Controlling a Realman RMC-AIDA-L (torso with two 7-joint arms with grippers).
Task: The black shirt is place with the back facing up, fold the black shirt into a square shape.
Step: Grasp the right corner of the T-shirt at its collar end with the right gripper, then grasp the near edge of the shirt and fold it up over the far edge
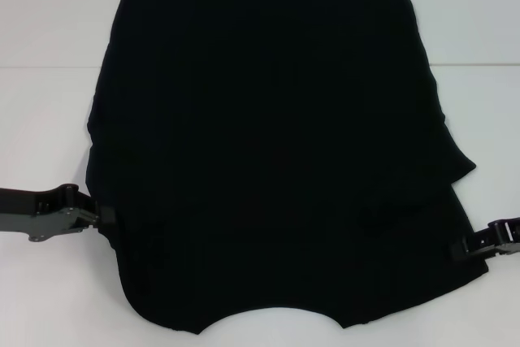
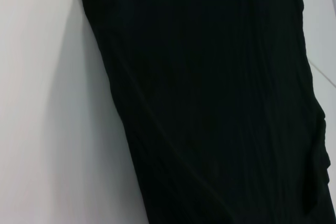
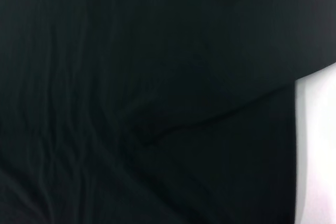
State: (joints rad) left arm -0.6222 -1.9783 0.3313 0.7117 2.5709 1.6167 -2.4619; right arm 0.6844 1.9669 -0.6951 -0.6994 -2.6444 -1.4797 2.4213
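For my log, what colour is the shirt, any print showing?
Plain black shirt, no print showing; head view is clearest.

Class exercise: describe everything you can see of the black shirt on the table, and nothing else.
The black shirt is plain, soft-looking dark fabric lying flat on the white table, with no lettering showing. Its sides look folded inward, leaving a layered step on the robot's right edge. The far edge is straight; the near edge curves like a neckline. The left gripper and right gripper meet its near side edges.
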